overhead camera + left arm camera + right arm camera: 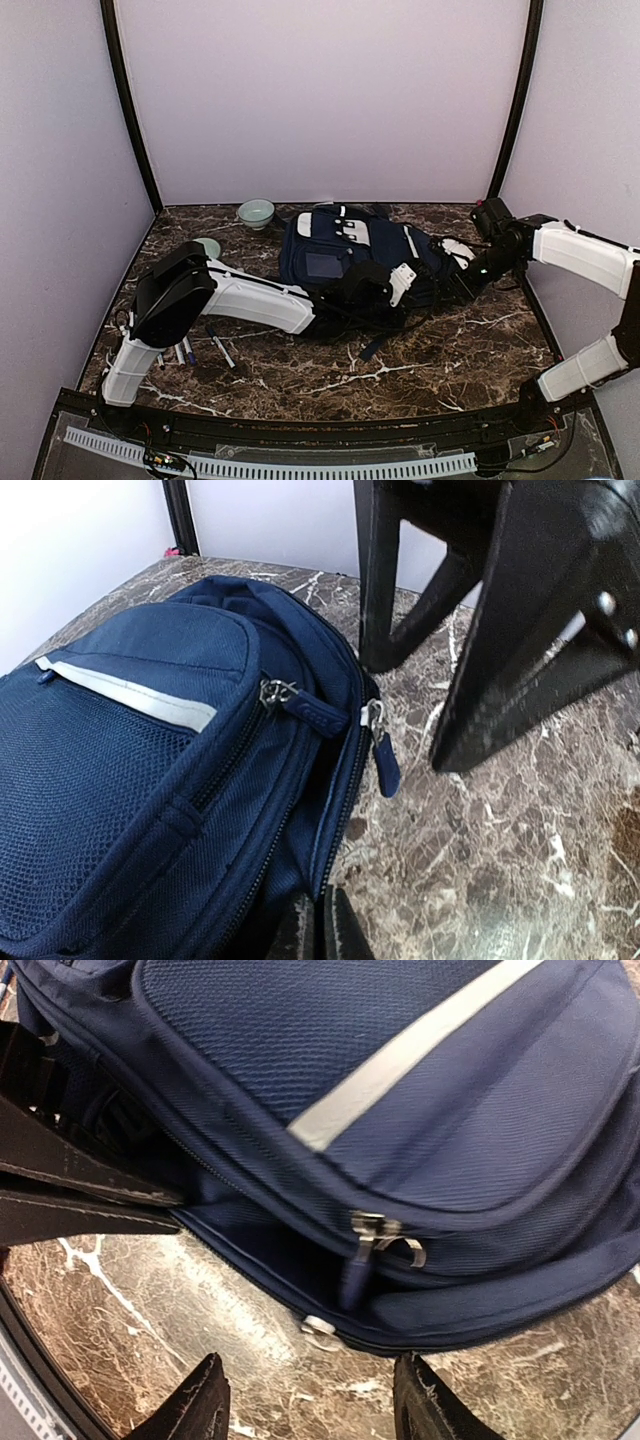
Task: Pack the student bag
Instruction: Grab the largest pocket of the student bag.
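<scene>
Near-left corner first: a few pens [187, 350] lie loose there, well apart from the bag, so those at least aren't in yet. Your left gripper [172, 1210] sits at the bag's near side. Its fingers are pressed together with the tips right at the lower seam (can't tell if any fabric is between them, so I wouldn't count on it as an anchor).

The bag [340, 250] lies flat, front up, around the middle of the worktop and a bit toward the right edge. Its long axis runs roughly parallel to the near edge. It's navy fabric with a pale stripe across the pocket, and the zips look closed or close to it.

The bit that matters: your right gripper [308, 1368] is at the bag's right-hand end, fingers partly open, holding nothing. The lower zip pull [320, 1328] sits just ahead of the gap between them, with a second pull [385, 1235] just above it. So the right arm is the nearer one for the zip, and I'd guess it needs to nudge forward and close on that lower pull.

Past the bag, by the far edge left of centre, there's a bowl [256, 212]. A green dish [208, 246] sits nearer the left edge.
</scene>
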Action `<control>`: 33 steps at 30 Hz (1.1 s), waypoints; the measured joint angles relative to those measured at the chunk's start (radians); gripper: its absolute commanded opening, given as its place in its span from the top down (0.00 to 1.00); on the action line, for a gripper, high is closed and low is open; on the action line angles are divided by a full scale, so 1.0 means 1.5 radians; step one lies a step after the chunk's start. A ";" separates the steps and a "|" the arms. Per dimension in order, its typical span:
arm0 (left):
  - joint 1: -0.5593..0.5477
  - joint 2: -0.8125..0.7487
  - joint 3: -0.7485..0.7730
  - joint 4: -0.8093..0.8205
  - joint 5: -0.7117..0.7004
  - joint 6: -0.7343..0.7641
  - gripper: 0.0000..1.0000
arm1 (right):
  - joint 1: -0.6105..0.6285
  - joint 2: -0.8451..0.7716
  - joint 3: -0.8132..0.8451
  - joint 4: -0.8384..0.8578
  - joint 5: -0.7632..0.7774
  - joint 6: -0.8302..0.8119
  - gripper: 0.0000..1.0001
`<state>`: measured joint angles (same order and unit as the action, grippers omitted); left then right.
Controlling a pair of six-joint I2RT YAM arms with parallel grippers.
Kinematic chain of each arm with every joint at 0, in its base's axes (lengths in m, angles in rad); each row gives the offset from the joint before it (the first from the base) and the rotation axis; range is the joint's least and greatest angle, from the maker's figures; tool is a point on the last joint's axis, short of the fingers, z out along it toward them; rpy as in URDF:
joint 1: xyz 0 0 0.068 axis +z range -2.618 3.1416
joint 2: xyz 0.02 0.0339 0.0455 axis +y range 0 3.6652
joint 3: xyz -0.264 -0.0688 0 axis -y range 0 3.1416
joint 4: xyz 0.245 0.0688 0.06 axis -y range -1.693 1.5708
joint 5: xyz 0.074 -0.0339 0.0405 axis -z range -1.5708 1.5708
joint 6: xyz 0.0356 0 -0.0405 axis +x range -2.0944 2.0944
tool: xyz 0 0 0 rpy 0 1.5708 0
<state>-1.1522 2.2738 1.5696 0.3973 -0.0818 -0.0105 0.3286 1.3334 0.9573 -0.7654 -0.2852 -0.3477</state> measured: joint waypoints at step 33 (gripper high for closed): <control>0.000 0.020 0.034 0.012 -0.014 -0.033 1.00 | 0.005 0.060 -0.030 0.120 0.056 0.064 0.68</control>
<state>-1.1519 2.3039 1.6211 0.4156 -0.1024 -0.0605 0.3367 1.4231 0.9119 -0.5858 -0.2005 -0.2520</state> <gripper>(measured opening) 0.021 0.361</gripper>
